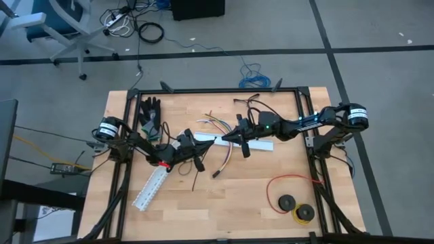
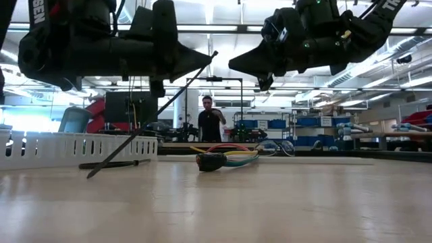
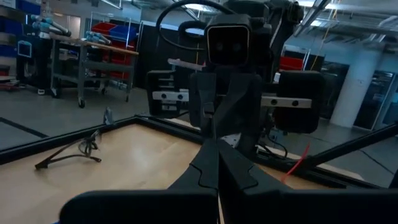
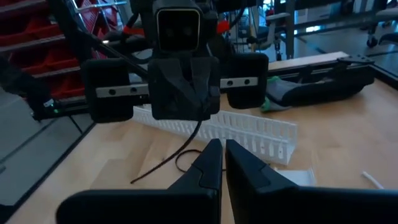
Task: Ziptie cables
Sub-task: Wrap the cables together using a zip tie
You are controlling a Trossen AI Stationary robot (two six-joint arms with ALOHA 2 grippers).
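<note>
The cables (image 1: 222, 154) lie mid-table, loose coloured wires ending in a small dark plug (image 2: 210, 161) that rests on the wood. Both grippers hover above the table, level and tip to tip. My left gripper (image 1: 202, 150) (image 2: 208, 59) comes from the table's left and is shut on a black zip tie (image 2: 145, 125). My right gripper (image 1: 225, 139) (image 2: 234, 67) comes from the right and is shut on nothing. Each wrist view shows its own closed fingers and the other gripper facing it. A second black tie (image 2: 115, 163) lies flat on the table. My left gripper pinches the black zip tie by its upper end (image 2: 213, 54), between the free ends of its two level fingers, which point toward the table's right. The tie slants down from the hold (image 4: 199, 127). Its lower end (image 2: 90, 176) rests on the table.
One white slotted channel (image 1: 150, 186) lies toward the near left, and a flat white strip lies under the grippers. Dark gloves (image 1: 150, 115) lie at the far left. A red wire loop with black spools (image 1: 293, 198) is at the near right. A person (image 2: 210, 118) stands far behind.
</note>
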